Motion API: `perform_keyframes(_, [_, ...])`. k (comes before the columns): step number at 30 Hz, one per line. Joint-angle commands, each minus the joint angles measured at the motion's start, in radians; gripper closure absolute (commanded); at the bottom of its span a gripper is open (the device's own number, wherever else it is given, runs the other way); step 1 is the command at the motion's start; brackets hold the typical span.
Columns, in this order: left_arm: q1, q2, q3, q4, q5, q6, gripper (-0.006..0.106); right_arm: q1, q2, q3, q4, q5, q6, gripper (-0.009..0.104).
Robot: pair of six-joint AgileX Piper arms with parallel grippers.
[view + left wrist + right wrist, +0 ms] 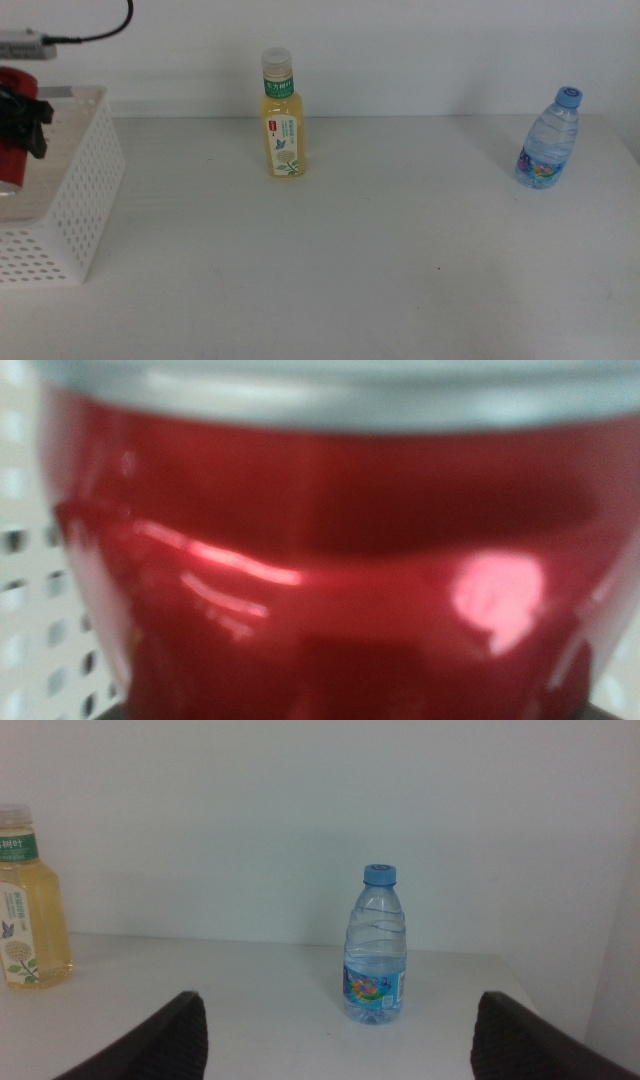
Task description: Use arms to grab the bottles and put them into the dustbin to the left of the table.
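Red slim metal can [10, 130] sits clamped in the left end effector [25, 118] over the white perforated plastic basket [85, 200] at the surface's left edge. Right end effector [340, 1040] waits raised with jaws wide, facing the clear blue-capped water bottle [548, 140]. Yellow white-capped drink bottle [282, 115] stands upright on the matte white surface [350, 270] near a plain white wall [400, 50].

I see glossy red metal can [320, 590], perforated white plastic dustbin [85, 180], clear plastic water bottle [375, 945], matt surface [380, 260].
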Motion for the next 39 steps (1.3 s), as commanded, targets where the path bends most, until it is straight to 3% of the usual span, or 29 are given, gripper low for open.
perform_keyframes(1, [0.004, -0.04, -0.043, -0.011, -0.036, 0.005, 0.105, -0.006, -0.026, -0.008, -0.005, -0.078, -0.012, 0.018])
perform_keyframes(11, [0.013, 0.05, -0.043, 0.036, -0.044, 0.005, 0.105, -0.006, -0.026, -0.008, -0.005, -0.078, -0.012, 0.018])
perform_keyframes(21, [0.013, 0.115, -0.042, 0.008, -0.056, 0.0, 0.1, -0.006, -0.026, -0.008, -0.005, -0.078, -0.012, 0.018])
perform_keyframes(24, [0.013, 0.115, -0.042, 0.006, -0.056, 0.0, 0.091, -0.006, -0.026, -0.008, -0.005, -0.078, -0.012, 0.018])
perform_keyframes(25, [0.013, 0.115, -0.042, 0.006, -0.057, 0.013, 0.023, -0.006, -0.026, -0.008, -0.005, -0.078, -0.012, 0.018])
perform_keyframes(27, [0.013, 0.115, -0.042, 0.006, -0.057, 0.019, 0.011, -0.006, -0.026, -0.008, -0.005, -0.078, -0.012, 0.018])
perform_keyframes(39, [0.011, 0.063, -0.085, -0.029, 0.016, -0.019, 0.01, -0.006, -0.026, -0.008, -0.005, -0.078, -0.012, 0.018])
